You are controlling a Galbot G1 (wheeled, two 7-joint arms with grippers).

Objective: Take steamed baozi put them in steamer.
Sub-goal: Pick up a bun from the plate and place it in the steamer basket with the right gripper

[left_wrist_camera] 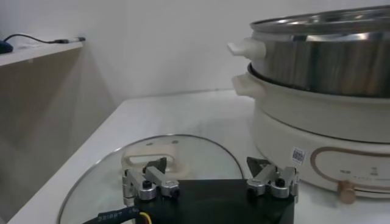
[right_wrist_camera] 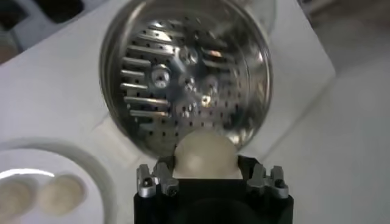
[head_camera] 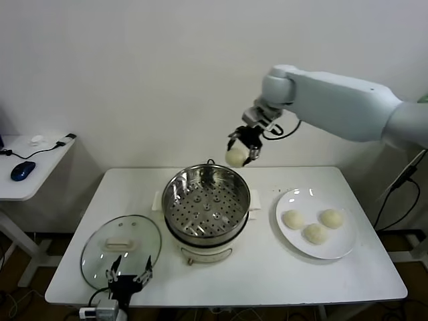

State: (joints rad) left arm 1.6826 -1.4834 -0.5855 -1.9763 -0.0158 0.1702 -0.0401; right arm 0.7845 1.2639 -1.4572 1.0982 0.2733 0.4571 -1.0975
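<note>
Baozi [head_camera: 235, 157] hangs in my right gripper [head_camera: 242, 151], jaws clamped on it, above the far rim of the steamer [head_camera: 207, 200] at frame centre. Releasing here, I judge it could strike the rim and roll onto the counter [head_camera: 267, 267]. It is round, with no long axis; which way its dome points I cannot tell. Three more wait on the plate [head_camera: 341, 249], lower right. My left gripper [head_camera: 128, 275] idles with jaws spread over the glass lid [head_camera: 100, 251].

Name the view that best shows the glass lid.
Head view: the whole glass lid lies flat on the table, left of the steamer. The left wrist view shows only its far part and handle behind the open left tool. The right wrist view misses it.
</note>
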